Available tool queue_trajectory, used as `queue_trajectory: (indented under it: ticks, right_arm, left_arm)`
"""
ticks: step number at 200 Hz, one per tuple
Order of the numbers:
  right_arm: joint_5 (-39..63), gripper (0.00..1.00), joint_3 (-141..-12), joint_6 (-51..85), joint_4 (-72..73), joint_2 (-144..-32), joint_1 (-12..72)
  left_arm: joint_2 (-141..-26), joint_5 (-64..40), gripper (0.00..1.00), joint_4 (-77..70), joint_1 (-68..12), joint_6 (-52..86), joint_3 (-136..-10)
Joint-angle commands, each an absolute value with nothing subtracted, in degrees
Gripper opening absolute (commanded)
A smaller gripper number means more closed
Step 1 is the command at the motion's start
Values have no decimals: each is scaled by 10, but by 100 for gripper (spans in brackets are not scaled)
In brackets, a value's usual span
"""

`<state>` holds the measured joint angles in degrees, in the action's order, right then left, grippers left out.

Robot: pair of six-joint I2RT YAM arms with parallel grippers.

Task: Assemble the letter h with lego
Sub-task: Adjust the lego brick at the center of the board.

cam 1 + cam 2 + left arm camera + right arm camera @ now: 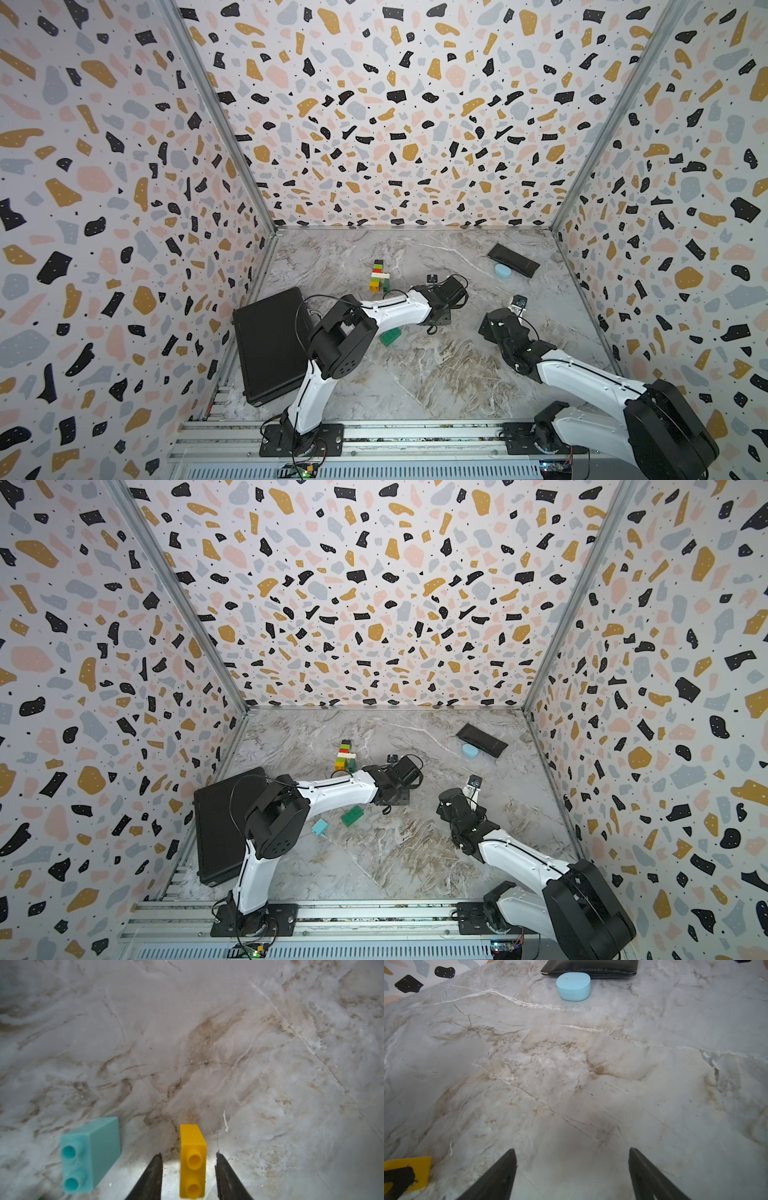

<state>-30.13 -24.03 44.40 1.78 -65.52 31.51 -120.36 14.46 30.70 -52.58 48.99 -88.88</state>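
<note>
While the left jaws straddle the yellow brick [192, 1147] — gaps either side — the right jaws gape empty.

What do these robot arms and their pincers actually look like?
Both the left arm and right arm have smooth white shells between chunky black joint housings, with thin black cables looping outside. The left gripper and right gripper each have two dark, tapering, pointed fingers.
</note>
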Motion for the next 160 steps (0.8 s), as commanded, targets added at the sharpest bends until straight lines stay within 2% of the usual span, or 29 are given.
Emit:
queue_trajectory:
  ticks: [1, 30, 53, 62, 76, 86, 126, 160]
  right_arm:
    - [-300, 86, -246, 445, 19, -653, 313]
    - [-299, 85, -246, 441, 20, -654, 313]
    - [-294, 85, -246, 437, 23, -652, 313]
    - [-290, 85, -245, 434, 26, -651, 313]
    - [-280, 84, -243, 428, 34, -651, 313]
    - [-268, 83, -243, 425, 42, -653, 313]
    - [-206, 76, -250, 408, 70, -679, 314]
    - [-180, 76, -251, 405, 81, -689, 314]
  left_arm:
    - [-1179, 153, 46, 322, -527, 489, -905]
    - [-1137, 152, 52, 329, -528, 480, -909]
    - [-1076, 158, 60, 332, -528, 470, -890]
    - [-1046, 166, 67, 333, -527, 467, -875]
    - [-998, 177, 82, 336, -524, 466, -843]
    - [-965, 180, 100, 344, -519, 467, -819]
    - [-862, 136, 99, 394, -471, 542, -722]
    - [-787, 126, 99, 357, -434, 635, -589]
